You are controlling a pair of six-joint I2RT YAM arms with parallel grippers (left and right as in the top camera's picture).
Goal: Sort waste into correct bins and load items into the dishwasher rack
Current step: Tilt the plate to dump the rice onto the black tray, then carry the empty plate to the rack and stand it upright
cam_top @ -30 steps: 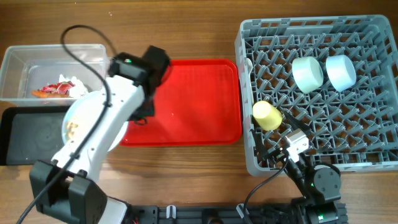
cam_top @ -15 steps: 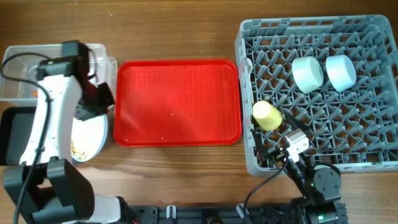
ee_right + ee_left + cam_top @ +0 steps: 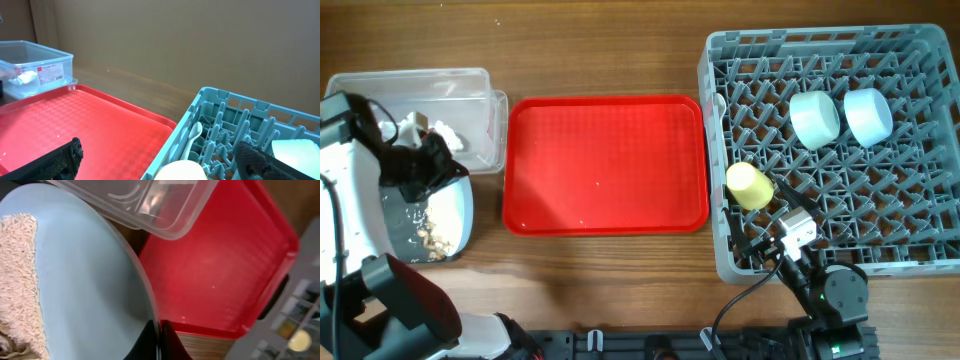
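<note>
My left gripper [image 3: 159, 341] is shut on the rim of the pale blue plate [image 3: 90, 295], which carries beige food scraps [image 3: 20, 285]. In the overhead view the left gripper [image 3: 432, 165] holds the plate [image 3: 445, 215] at the far left, in front of the clear tub [image 3: 470, 85]. The scraps [image 3: 425, 240] lie at its near edge. A white tissue [image 3: 444, 135] lies in the tub. The carrot and wrapper are hidden, and the black tray is mostly hidden under arm and plate. My right gripper [image 3: 165, 162] is open and empty at the front left of the dishwasher rack [image 3: 920, 250].
The rack holds a mint-green bowl [image 3: 815, 118], a light blue bowl [image 3: 868, 115], a yellow cup [image 3: 750, 186] and a white spoon [image 3: 194, 135]. An empty red serving tray [image 3: 605, 165] lies between the tub and the rack.
My left arm has swung left with the plate, from the red tray's left edge to the far left of the table. The right arm has not moved.
</note>
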